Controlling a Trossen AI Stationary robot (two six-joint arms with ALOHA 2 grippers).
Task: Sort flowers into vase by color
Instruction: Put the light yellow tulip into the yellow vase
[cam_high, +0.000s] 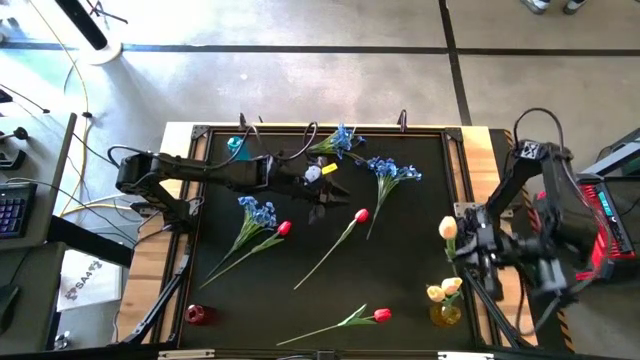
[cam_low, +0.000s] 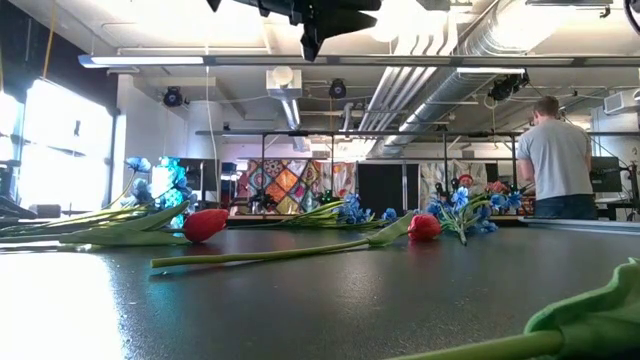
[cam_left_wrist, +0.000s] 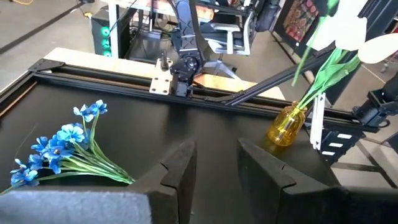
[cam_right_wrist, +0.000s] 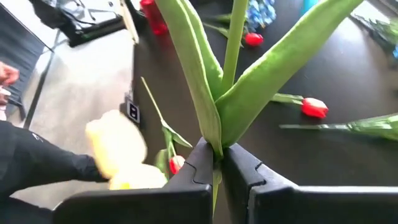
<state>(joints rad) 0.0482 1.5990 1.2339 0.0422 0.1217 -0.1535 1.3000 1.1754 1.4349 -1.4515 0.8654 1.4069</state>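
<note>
Holding a yellow tulip by its stem, my right gripper sits at the table's right edge, fingers pinched tight on the stalk just where the leaves fork. The yellow vase stands a little nearer the front edge than the claw, already carrying pale tulips.

My worry is the insertion. The grip is high on the stem (I can't see the stem's lower end from any camera), so the free tip could swing and catch the vase rim, or push against the blooms already inside and tip the light glass over. The long leaves fan wide ahead of the fingers and may snag those blooms too.

My left gripper hangs above the far middle of the mat, fingers parted with nothing between them. A blue spray lies just off to one side of it, another blue spray and a red tulip close below. If I bring it down carelessly, it could close on two overlapping stems at once. The red vase waits at the front-left corner, well away from that claw, a long carry.
</note>
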